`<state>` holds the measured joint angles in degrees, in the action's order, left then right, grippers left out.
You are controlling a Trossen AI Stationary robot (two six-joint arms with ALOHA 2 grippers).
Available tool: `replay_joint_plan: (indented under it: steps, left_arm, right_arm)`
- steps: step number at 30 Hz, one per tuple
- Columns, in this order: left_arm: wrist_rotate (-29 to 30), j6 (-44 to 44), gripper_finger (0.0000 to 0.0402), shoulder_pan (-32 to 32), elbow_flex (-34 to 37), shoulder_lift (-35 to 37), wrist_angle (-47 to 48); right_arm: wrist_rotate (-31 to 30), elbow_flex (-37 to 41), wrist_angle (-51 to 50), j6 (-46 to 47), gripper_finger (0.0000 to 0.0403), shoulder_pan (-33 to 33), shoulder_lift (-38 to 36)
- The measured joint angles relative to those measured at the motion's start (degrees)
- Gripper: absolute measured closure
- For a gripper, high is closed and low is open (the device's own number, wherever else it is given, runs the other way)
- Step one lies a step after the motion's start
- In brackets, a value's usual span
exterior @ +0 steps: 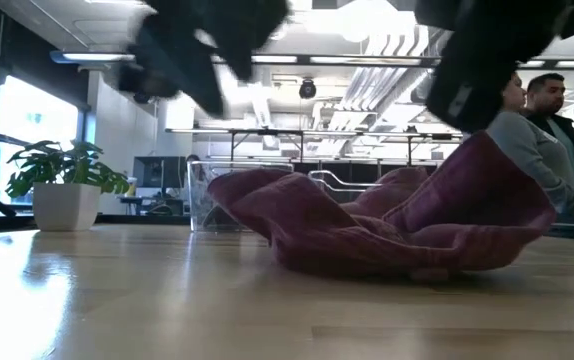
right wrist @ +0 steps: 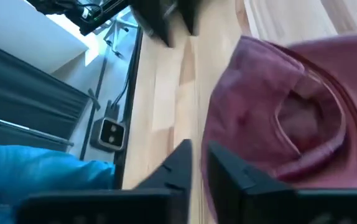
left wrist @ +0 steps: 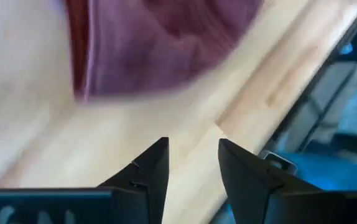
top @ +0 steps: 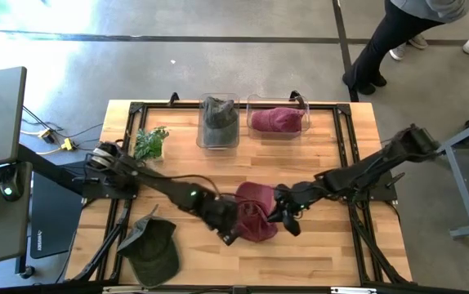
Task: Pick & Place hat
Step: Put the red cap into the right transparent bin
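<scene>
A maroon hat (top: pixel 255 214) lies in the middle of the table, its left part sticking up off the wood (exterior: pixel 297 225). My right gripper (top: pixel 288 219) stands at the hat's right side, its fingers nearly together in the right wrist view (right wrist: pixel 200 165). My left gripper (top: pixel 230 235) hovers open by the hat's near-left side; its wrist view shows bare wood between the fingers (left wrist: pixel 193 162) and the hat (left wrist: pixel 166 43) ahead of them. The low view shows both grippers above the hat, the left (exterior: pixel 197 50) clear of it. My right gripper is just above the hat's right edge (right wrist: pixel 219 134) (exterior: pixel 482 150), coming from the table's right and slanting down. That side stands up by its own shape while the hat rests on the table. The hat lies beyond my fingertips, not between them.
Two clear bins stand at the far edge: one (top: pixel 201 131) holds a grey-green hat, the other (top: pixel 251 104) a maroon hat. A dark green hat (top: pixel 151 245) lies near the table's near-left corner. A small plant (top: pixel 150 143) stands far left. People stand beyond the far-right corner.
</scene>
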<state>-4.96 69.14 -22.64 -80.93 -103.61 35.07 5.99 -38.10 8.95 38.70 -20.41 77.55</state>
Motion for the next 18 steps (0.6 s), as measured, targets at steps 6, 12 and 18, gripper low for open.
replay_joint_plan:
  steps: [6,12,18]
  left_arm:
    - [4.2,19.6,0.027,-4.9,7.3,0.9,-10.4]
    - [24.9,37.4,0.027,-9.2,15.5,1.0,-23.0]
    - [40.4,47.5,0.027,-10.4,22.6,-1.0,-37.4]
  right_arm:
    - [2.0,-6.4,1.0,-3.1,0.0389,1.7,10.9]
    - [0.7,-9.3,0.4,-3.1,0.0399,2.6,19.2]
    - [-0.5,-9.3,-0.7,-3.0,0.0401,3.4,22.3]
